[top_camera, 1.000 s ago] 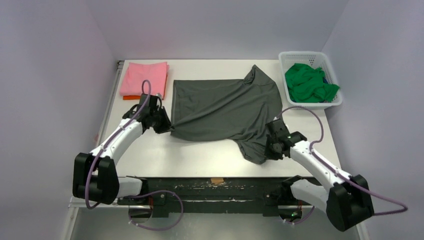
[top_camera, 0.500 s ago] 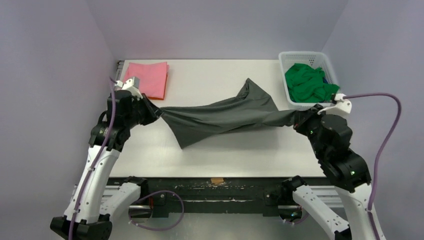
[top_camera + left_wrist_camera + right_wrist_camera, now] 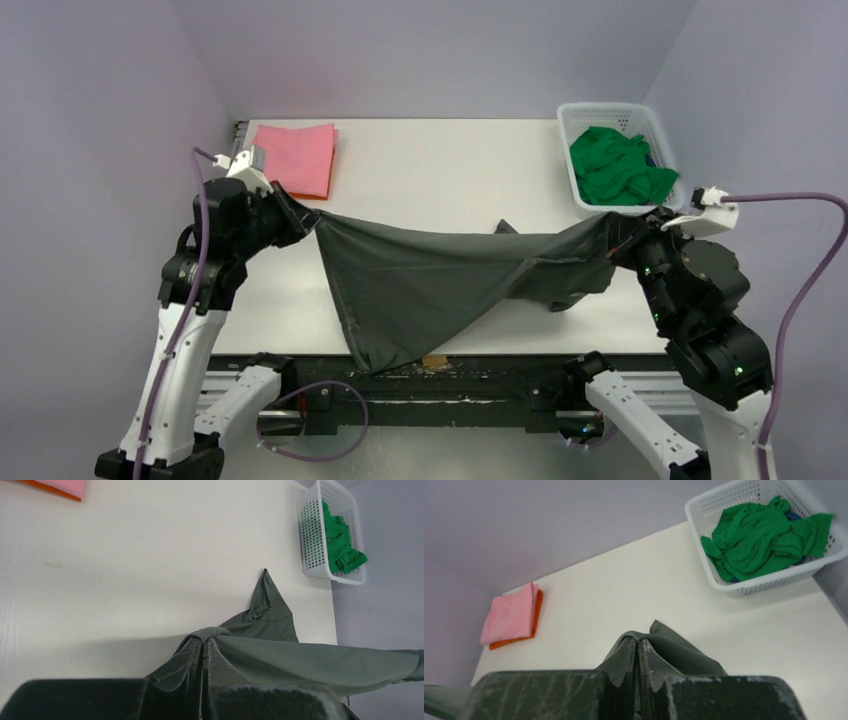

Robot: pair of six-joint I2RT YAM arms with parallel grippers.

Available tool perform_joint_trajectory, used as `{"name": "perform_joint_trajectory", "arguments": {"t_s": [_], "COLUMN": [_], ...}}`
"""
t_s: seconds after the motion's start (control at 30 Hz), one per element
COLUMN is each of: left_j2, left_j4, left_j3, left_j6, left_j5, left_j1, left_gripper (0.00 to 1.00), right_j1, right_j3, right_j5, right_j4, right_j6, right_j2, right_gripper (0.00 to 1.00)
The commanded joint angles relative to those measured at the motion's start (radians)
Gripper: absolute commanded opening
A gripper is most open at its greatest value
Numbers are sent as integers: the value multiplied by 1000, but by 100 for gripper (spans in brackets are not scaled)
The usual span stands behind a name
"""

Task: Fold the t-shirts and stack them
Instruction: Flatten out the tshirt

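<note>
Grip at both ends: clamping the left tool (image 3: 303,214) shut on one bunched edge of the dark charcoal-grey t-shirt (image 3: 420,285), and clamping the right tool (image 3: 612,236) shut on the opposite edge. Showing, in each wrist view, grey fabric gathered into a narrow fold right at the pressed-together fingertips, with no gap between them. Holding the cloth up in the air between the two tools, its upper edge running nearly taut from one to the other. Letting the rest sag below that line as a wide triangle, the lowest point dipping toward the near edge of the surface (image 3: 440,160), closer to the left tool than to the right.

Trailing one pointed part of the shirt out on the far side, between the two tools, down near the surface; touching it or hanging just above it, impossible to tell.

Facing, just beyond the left tool, a folded pink t-shirt (image 3: 295,155) lying flat on the surface, stacked on an orange t-shirt (image 3: 537,611) with only a thin orange edge peeking out beneath.

Facing, just beyond the right tool, a white lattice basket (image 3: 600,108) standing at the far corner of the surface, with a bright green t-shirt (image 3: 610,168) crumpled inside it, well apart from the pink stack.
</note>
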Motion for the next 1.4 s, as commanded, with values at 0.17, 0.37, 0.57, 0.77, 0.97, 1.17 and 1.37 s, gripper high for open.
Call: {"name": "perform_joint_trajectory", "arguments": {"t_s": [0.17,0.37,0.57,0.77,0.97,1.17,1.37], "left_j2": [384,777,926,843,728,699,792], "left_j4": [178,219,210,238,245,258,297], "left_j3": [-89,24,84,-95,-231,-297,-251], "left_j6": [-1,22,33,31,3,-10,-23], "left_j5": [66,136,129,151,147,116,202], "left_j1": [7,7,7,4,-46,-60,-113], "left_gripper": [0,9,43,48,47,47,42], "right_j1": [-2,-18,-59,-68,-71,-73,-76], "right_j3": [-284,-351,-360,-378,-374,-385,-390], "right_j5": [111,225,203,205,202,201,196], "right_j4": [58,122,154,162,161,168,170], "right_j6": [42,60,33,27,23,20,15], "right_j2": [164,358,453,460,488,488,478], "right_gripper": [0,0,0,0,0,0,0]}}
